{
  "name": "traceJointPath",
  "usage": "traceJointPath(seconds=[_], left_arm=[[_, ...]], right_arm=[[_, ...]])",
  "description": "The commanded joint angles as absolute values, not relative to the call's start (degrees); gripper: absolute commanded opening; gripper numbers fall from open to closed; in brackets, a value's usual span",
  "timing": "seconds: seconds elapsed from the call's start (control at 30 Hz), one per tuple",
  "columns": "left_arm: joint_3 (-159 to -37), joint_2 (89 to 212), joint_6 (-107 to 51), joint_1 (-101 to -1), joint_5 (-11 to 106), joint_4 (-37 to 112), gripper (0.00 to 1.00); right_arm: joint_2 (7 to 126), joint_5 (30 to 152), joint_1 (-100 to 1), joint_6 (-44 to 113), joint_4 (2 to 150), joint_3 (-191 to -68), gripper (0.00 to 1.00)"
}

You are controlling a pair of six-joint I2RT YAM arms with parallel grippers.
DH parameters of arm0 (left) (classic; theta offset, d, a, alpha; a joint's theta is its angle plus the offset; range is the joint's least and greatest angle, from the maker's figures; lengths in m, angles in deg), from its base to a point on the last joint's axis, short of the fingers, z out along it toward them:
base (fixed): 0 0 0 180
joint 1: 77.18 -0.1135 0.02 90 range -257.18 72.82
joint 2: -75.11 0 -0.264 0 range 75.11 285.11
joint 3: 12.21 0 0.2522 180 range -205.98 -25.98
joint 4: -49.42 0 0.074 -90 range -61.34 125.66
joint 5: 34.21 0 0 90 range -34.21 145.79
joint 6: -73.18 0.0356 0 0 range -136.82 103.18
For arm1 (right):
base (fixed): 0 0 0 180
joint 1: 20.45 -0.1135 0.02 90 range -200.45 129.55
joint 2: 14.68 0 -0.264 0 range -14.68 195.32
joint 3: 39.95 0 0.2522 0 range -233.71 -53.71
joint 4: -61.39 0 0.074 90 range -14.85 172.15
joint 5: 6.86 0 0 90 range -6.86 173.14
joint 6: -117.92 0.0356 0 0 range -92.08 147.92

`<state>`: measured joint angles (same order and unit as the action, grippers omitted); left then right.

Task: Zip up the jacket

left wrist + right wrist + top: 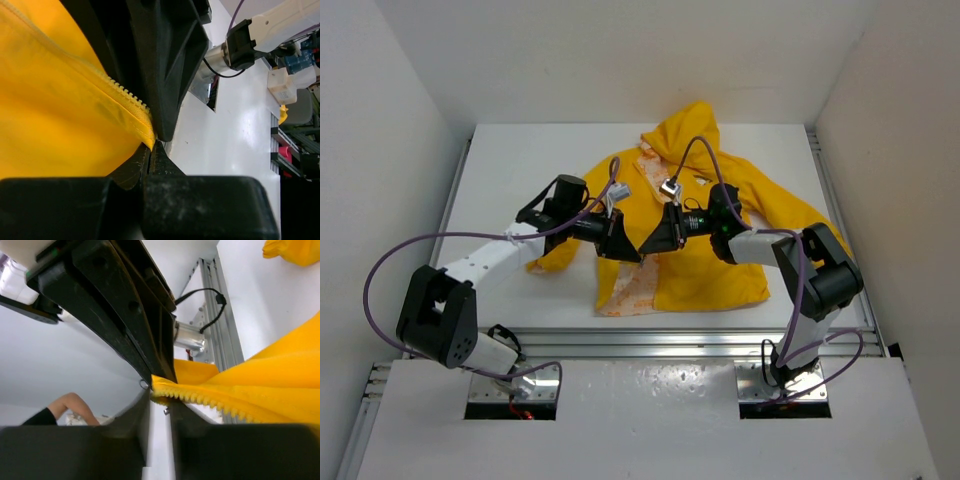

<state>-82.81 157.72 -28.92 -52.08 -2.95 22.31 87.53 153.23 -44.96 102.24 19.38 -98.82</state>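
The yellow hooded jacket (pixel 710 270) lies on the white table (pixel 510 170), hood to the far side, front open with patterned lining (pixel 632 288) showing at the hem. My left gripper (pixel 628 248) and right gripper (pixel 652 243) meet tip to tip over the lower front opening. In the left wrist view the left gripper (pixel 152 142) is shut on the end of a yellow zipper edge with teeth (pixel 125 92). In the right wrist view the right gripper (pixel 156 390) is slightly open at the end of the same toothed edge (pixel 215 402). The slider is hidden.
An aluminium rail (pixel 700 345) runs along the table's near edge, just below the jacket hem. White walls enclose the table left, right and back. The jacket's right sleeve (pixel 552 262) lies under my left arm. A person's arm (pixel 65 407) shows beyond the cell.
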Motion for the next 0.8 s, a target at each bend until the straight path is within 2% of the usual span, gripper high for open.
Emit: traceJointPath(seconds=[0.0, 0.03, 0.1, 0.13, 0.17, 0.2, 0.23, 0.33, 0.47, 0.5, 0.53, 0.57, 0.63, 0.67, 0.77], left_arm=[[-83.0, 154.0, -29.6, -51.4, -3.4, 27.2, 0.0], [-81.7, 153.2, -30.2, -51.4, -2.5, 27.9, 0.0], [-80.2, 150.5, -30.8, -51.4, 0.1, 29.8, 0.0], [-78.7, 149.8, -31.5, -51.4, 1.5, 29.8, 0.0], [-78.0, 149.2, -31.5, -51.4, 3.2, 30.4, 0.0], [-77.5, 149.2, -31.5, -51.4, 4.0, 30.4, 0.0], [-77.0, 148.5, -32.0, -52.0, 5.3, 30.9, 0.0], [-76.4, 148.5, -32.0, -52.0, 7.4, 30.3, 0.0], [-75.7, 148.0, -32.8, -52.5, 12.5, 29.8, 0.0], [-75.2, 146.7, -33.7, -52.5, 16.3, 29.8, 0.0], [-74.5, 146.1, -34.4, -52.5, 18.7, 29.8, 0.0], [-74.5, 145.6, -35.3, -52.5, 20.7, 29.8, 0.0], [-73.2, 144.6, -35.8, -52.5, 23.9, 29.8, 0.0], [-73.2, 144.0, -36.6, -52.5, 24.9, 30.3, 0.0], [-73.2, 144.0, -39.7, -52.5, 30.6, 29.8, 0.0]], right_arm=[[85.4, 154.2, -44.5, 97.5, 21.4, -100.7, 0.27], [85.1, 154.2, -44.4, 96.6, 22.4, -101.1, 0.46], [83.0, 153.8, -42.4, 91.1, 30.3, -102.6, 0.61], [82.4, 153.6, -41.9, 85.4, 34.2, -103.4, 0.65], [80.1, 153.2, -39.5, 71.5, 51.0, -106.2, 0.65], [79.3, 152.0, -38.9, 66.4, 57.4, -107.6, 0.65], [78.1, 150.1, -36.3, 57.8, 74.8, -112.9, 0.65], [76.5, 146.8, -32.9, 48.2, 89.4, -119.2, 0.65], [71.6, 140.7, -32.8, 33.5, 105.5, -118.6, 0.6], [68.8, 135.8, -33.7, 31.1, 112.9, -116.5, 0.59], [67.3, 129.4, -35.0, 28.4, 113.6, -114.9, 0.57], [64.1, 126.2, -40.2, 28.7, 114.3, -109.4, 0.51], [58.9, 108.9, -44.9, 31.6, 113.4, -106.1, 0.47], [57.9, 102.1, -52.2, 33.0, 112.6, -102.6, 0.47], [56.0, 97.7, -56.8, 40.0, 109.5, -100.0, 0.5]])
